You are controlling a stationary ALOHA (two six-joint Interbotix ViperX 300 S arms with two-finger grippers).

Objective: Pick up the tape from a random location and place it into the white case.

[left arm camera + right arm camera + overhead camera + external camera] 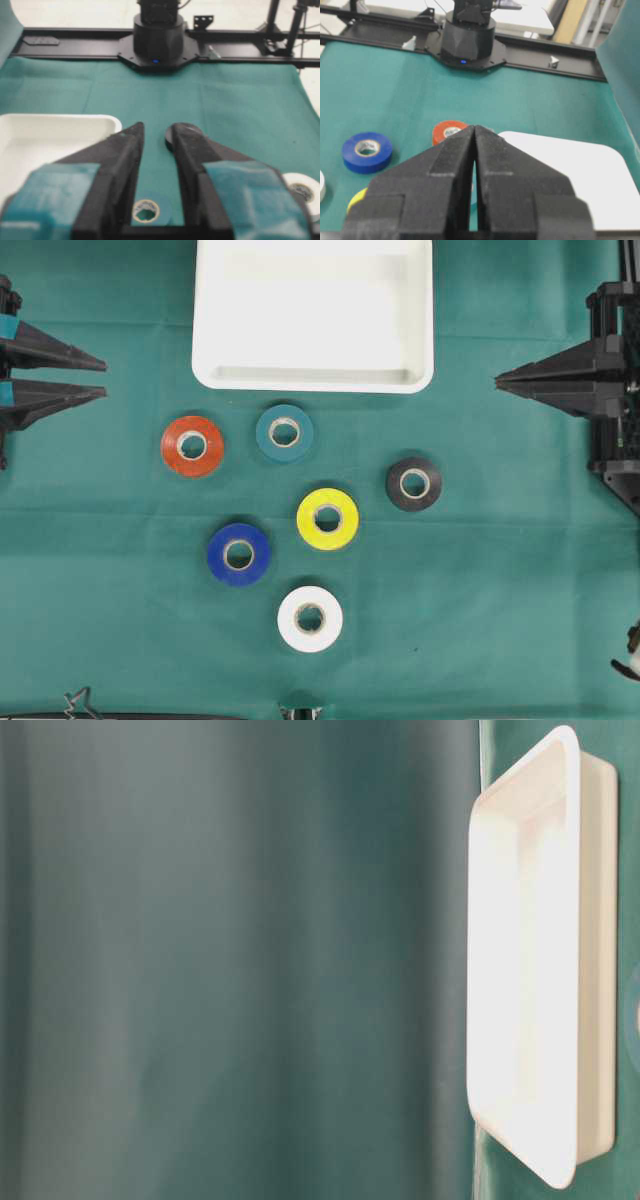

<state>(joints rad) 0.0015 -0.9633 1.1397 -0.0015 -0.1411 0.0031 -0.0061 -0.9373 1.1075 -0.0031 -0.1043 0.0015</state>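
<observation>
Both arms are drawn back to the side edges of the green cloth (520, 590), each stretched out level with its claw pointing toward the middle.

The left claw (104, 378) shows a narrow slot between its two fingers, which do not meet; it holds nothing and touches nothing. Blue-green tape pads wrap the rear of each finger. From its wrist view the teal roll (151, 210) lies on the cloth just beyond and beneath the fingertips, the black roll (179, 134) shows past the tip of the right-hand finger, and the white roll (301, 189) sits off to the right. The white case (60, 121) lies ahead and to the left of this claw, with nothing in it.

The right claw (497, 381) is pressed fully together, its fingers meeting along one seam, and it grips nothing. Ahead of it in its wrist view the red roll (449, 131) peeks out just past the fingertips, the blue roll (367, 151) lies well off to the left, and a sliver of the yellow roll (356, 199) shows beside the left finger. The white case lies ahead to its right.

Seen from overhead, the case sits between the two claws and a little farther up the cloth. All six rolls lie flat on the cloth below it, apart from each other and from both claws; the black roll is the nearest one to the right claw, the red roll the nearest to the left.
</observation>
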